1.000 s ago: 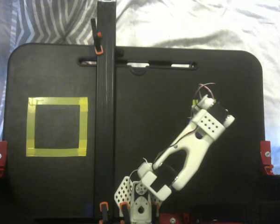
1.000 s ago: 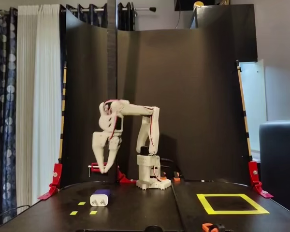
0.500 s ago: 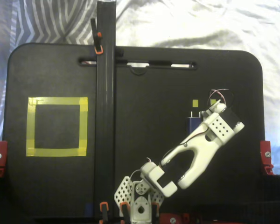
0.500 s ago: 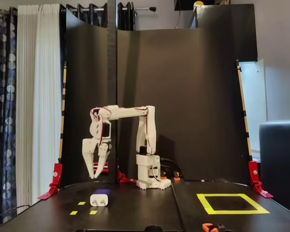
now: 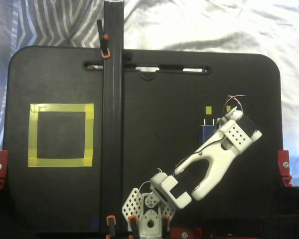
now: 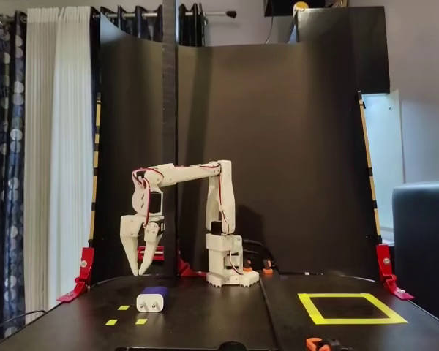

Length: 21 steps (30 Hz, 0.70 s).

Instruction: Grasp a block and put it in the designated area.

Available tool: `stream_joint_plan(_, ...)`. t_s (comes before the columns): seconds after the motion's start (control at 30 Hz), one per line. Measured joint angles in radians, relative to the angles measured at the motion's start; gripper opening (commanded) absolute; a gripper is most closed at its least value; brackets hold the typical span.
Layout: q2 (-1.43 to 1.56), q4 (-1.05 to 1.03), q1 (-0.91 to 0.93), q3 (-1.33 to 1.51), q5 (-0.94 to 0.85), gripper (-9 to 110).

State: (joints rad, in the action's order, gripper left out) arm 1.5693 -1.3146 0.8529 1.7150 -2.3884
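Navy block [image 6: 151, 299] flat on black table [image 5: 154, 99], prongs up-frame in the top-down fixed view [image 5: 206, 130], beside small yellow tape marks [image 6: 124, 308]. Untouched. Gripper [image 6: 140, 271] dropped lower and swung out over it since a second ago, fingers almost closed, tips above block level. Approach nearly done; grasp pending. Designated area [image 5: 61, 135] well apart, empty.

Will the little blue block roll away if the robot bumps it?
Probably not. The small navy-blue boxy block with metal prongs has flat sides and lies flat, so it would likely slide instead. It looks stiff, and small enough to be light.
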Motion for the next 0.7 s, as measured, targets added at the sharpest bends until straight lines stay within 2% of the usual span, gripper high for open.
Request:
stream_joint_plan(0.27,-0.021,0.026,-0.006,0.000,0.000,38)
stream_joint_plan(0.7,-0.037,0.060,-0.008,0.034,0.000,38)
